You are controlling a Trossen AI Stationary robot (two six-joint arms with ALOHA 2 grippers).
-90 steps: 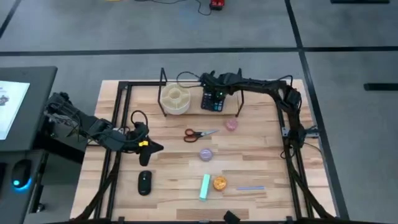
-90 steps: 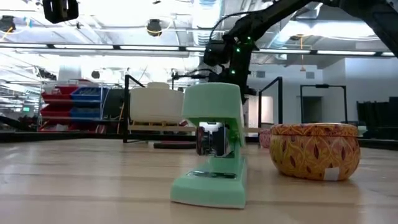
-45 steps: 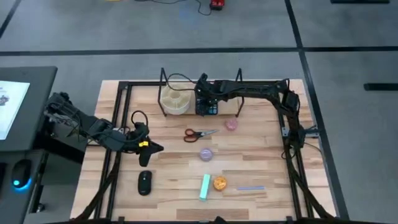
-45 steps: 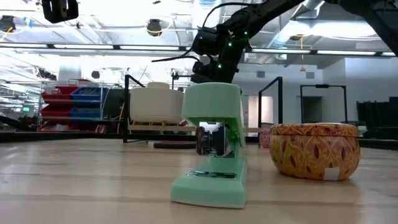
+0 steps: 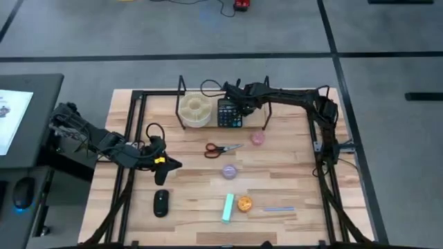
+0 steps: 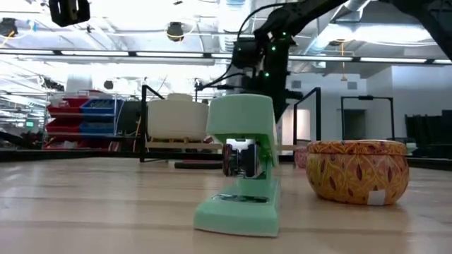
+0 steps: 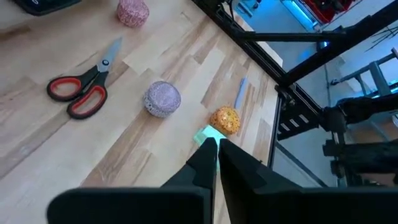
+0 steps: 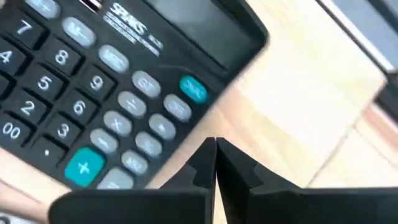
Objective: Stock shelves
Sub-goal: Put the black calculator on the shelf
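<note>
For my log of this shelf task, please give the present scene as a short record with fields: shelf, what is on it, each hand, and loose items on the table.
shelf: low rack at the table's far edge, wooden plank between black uprights
on shelf: cream round organizer and black calculator, side by side
right hand: fingers closed, empty, beside the calculator's right edge
left hand: fingers closed, empty, waiting near the table's left side
loose items: scissors, pink ball, purple tin, green stapler, orange tin, black mouse, pen

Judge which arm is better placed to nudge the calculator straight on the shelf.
Right: its gripper, fingers closed, hovers beside the calculator on the shelf. The left gripper waits near the table's left side.
</note>
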